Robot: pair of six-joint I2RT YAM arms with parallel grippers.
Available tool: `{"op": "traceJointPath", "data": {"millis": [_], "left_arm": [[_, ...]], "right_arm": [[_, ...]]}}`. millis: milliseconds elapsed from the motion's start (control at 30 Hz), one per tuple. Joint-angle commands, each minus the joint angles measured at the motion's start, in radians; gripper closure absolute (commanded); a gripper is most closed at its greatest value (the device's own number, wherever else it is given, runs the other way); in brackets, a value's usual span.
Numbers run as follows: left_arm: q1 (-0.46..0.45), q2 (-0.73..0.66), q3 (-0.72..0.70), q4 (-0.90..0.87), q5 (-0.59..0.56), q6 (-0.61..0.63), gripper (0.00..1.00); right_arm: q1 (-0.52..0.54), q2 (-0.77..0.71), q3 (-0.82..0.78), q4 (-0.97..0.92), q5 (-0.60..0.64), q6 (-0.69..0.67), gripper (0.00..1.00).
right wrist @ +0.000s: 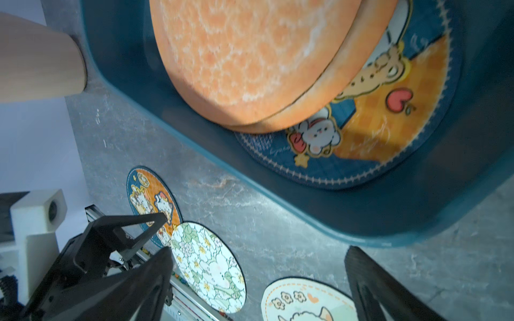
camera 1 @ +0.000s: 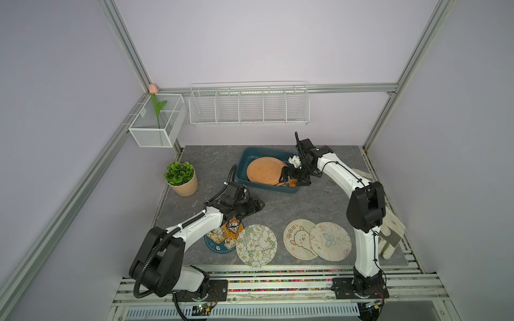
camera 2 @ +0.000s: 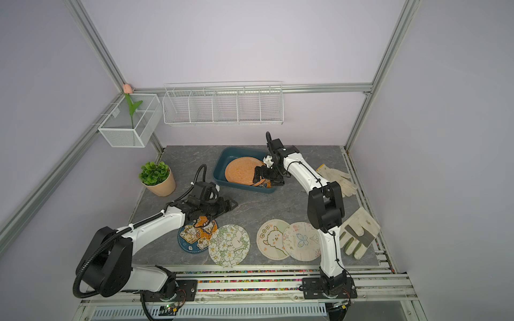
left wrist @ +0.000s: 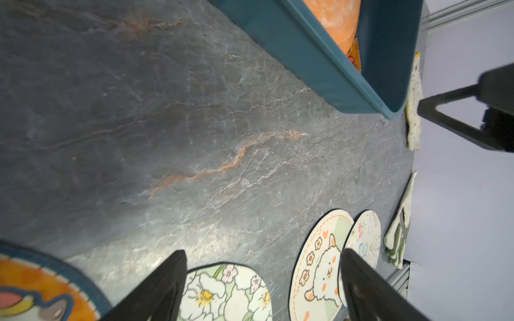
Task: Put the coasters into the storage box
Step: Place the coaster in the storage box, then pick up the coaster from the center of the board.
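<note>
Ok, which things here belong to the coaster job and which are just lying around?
Job: box, coasters inside it, blue-rimmed coaster, floral coaster, alpaca coaster, butterfly coaster.
Lying around: gloves, potted plant, wire baskets, tulip.

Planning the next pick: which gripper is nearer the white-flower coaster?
Left. The left gripper hovers just behind the white-flower coaster; the right gripper is farther back, at the storage box.

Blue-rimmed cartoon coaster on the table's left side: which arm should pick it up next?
Left, probably. The left gripper hangs open right next to the blue-rimmed coaster, on its own side. The right gripper, also open, is over the storage box, farther away.
</note>
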Motion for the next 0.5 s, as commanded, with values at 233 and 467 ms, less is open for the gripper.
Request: {"op": "traceJointPath", "data": {"millis": [233,467], "left_arm": [[0.007,-0.2,-0.087,-0.317,-0.132,0.031,0.1],[0.007,-0.293,-0.151,-0.403,-0.139,-0.009,0.1]], "right_arm": [[0.153,-0.219,-0.335,0.16,-0.034,0.081,0.02],[0.284,-0.255,-0.47,0.262,-0.017,0.154,0.03]]}}
